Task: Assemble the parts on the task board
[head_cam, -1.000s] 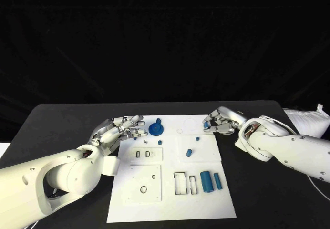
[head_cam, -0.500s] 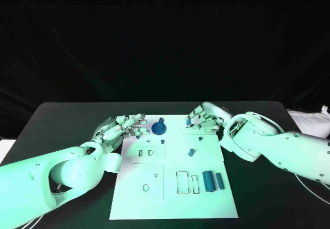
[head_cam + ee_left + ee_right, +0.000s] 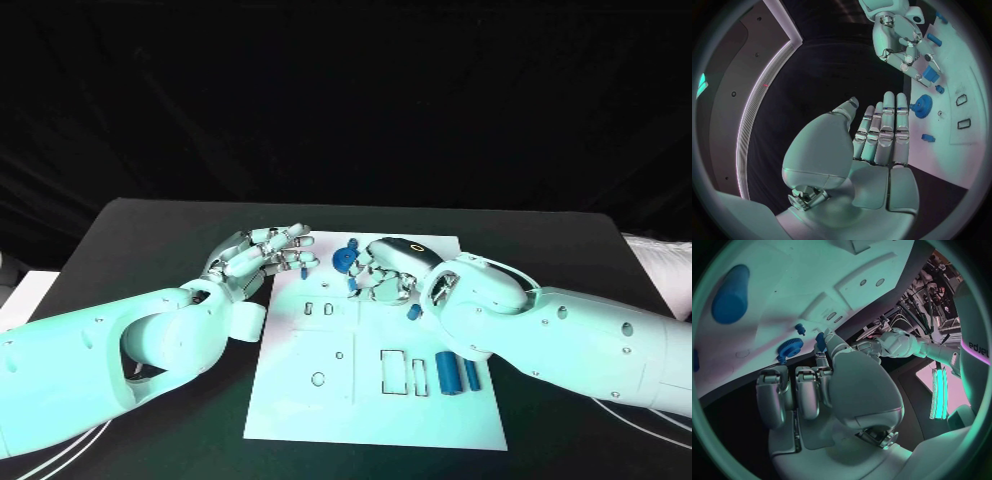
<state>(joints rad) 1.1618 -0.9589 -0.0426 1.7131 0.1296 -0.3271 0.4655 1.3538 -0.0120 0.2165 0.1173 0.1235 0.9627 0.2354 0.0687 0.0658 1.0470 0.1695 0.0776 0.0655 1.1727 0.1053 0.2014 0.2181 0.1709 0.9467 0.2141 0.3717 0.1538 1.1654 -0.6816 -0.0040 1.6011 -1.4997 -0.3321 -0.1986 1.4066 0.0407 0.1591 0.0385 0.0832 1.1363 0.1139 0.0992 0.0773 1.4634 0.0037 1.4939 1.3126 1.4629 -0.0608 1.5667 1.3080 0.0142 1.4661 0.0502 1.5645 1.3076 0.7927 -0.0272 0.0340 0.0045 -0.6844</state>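
A small blue part [image 3: 356, 284] is pinched by the right hand [image 3: 387, 268] for insertion on the task board [image 3: 378, 400], while the left hand [image 3: 264, 256] is held spread and empty.

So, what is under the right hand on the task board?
The right hand pinches a small blue part above the task board, beside the blue gear. The board directly beneath it is covered.

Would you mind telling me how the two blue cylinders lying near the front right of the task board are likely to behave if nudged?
The blue cylinders lie on their sides on the task board, so a sideways nudge would probably roll them. They look rigid and smooth, likely moulded plastic, so perhaps light and a bit slippery to pinch.
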